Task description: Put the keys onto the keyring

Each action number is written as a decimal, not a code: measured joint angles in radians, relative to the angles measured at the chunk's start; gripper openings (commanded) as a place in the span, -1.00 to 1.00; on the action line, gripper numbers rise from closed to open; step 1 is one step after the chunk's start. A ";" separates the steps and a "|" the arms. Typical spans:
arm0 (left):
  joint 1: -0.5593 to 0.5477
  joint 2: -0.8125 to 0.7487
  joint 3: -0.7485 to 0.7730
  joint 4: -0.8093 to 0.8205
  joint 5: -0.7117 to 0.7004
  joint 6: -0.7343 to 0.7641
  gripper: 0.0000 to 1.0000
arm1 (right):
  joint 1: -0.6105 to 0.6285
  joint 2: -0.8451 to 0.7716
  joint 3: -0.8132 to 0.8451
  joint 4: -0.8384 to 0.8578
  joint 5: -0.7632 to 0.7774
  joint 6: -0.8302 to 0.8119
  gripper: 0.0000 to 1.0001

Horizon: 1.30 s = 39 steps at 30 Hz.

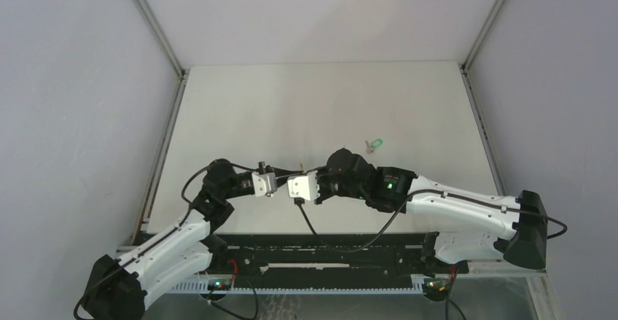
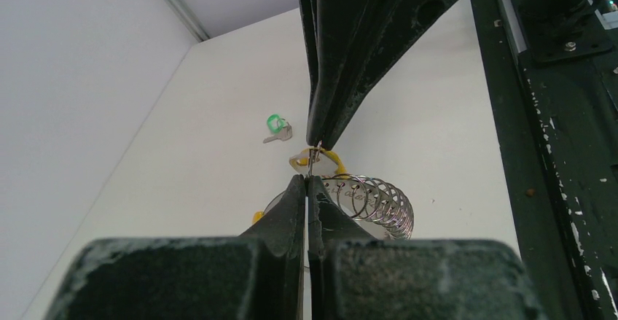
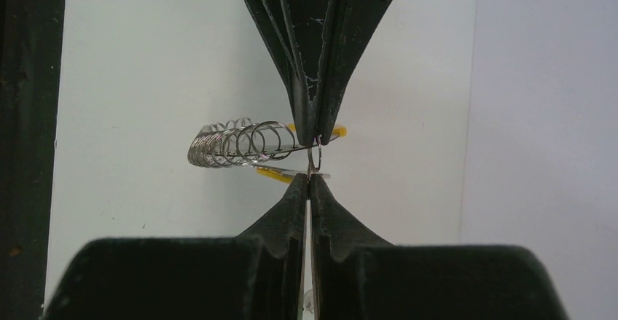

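Steel loops tell you where you stand. Your left gripper (image 2: pixel 307 183) is fully closed, its tips nipping one thin loop of the keyring (image 2: pixel 375 202). The keyring is held up above the table (image 1: pixel 321 101) in the near middle, with its coiled turns and a yellow section (image 2: pixel 334 161) behind the pinch. From the other side your right gripper (image 3: pixel 310 180) is closed just as tight on that same loop, tip to tip with the left.

Further right, the green key (image 1: pixel 375 143) lies flat on the table, well apart from both arms.

I judge this the ring-holding step, with no key in hand. Next, one arm must let go and fetch that key while the other steadies the ring.

An orange fleck (image 2: pixel 256 216) beside your left finger may be the second key, but you cannot tell. The ring's split, if there is one, is hidden at the fingertips.
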 measured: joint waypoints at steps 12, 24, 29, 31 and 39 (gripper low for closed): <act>0.000 0.009 0.003 -0.035 0.000 0.000 -1.00 | 0.008 0.015 0.006 -0.028 0.037 -0.010 -1.00; 0.000 0.014 0.003 -0.047 0.000 0.000 -0.99 | 0.019 0.014 0.006 -0.027 0.035 -0.010 -1.00; 0.000 0.014 0.003 -0.048 0.000 0.000 -1.00 | 0.019 0.014 0.006 -0.026 0.034 -0.010 -1.00; 0.000 0.014 0.003 -0.048 0.000 0.000 -1.00 | 0.019 0.014 0.006 -0.026 0.033 -0.010 -1.00; 0.000 0.014 0.003 -0.048 0.000 0.000 -0.99 | 0.019 0.014 0.006 -0.026 0.026 -0.010 -1.00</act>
